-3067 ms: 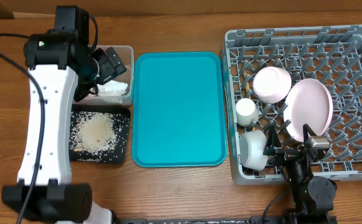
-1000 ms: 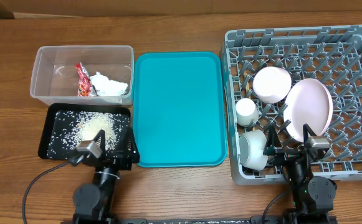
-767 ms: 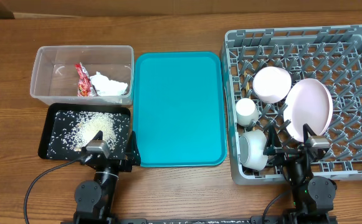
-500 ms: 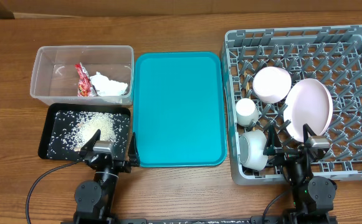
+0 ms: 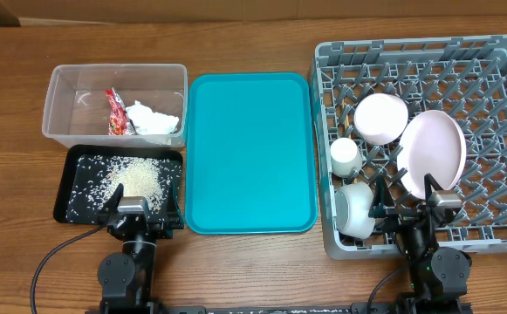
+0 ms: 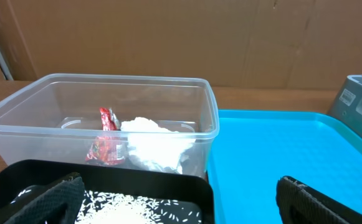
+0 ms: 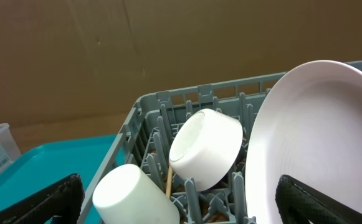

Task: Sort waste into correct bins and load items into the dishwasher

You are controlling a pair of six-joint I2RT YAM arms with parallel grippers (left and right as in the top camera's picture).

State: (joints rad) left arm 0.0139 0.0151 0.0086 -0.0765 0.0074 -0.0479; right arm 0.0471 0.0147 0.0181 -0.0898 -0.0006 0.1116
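At the near tabletop edge, left tool and right tool both gape, holding nothing. Red wrapper, print too small to read, lies beside a crumpled tissue in the clear tub; rice speckles the black tray, its near rim partly hidden by the left tool. Pale plate and cup sit in the grey rack

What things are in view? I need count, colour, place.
tub: one, clear, back left
wrapper: one, red, in tub
tissue: one, white, in tub
bin: one, black, front left
rice: many, white, in bin
tray: one, teal, centre
rack: one, grey, right
plate: one, pinkish, in rack
far bowl: one, white, in rack
near bowl: one, greyish, in rack
cup: one, white, in rack
left gripper: one, black, front left
right gripper: one, black, front right
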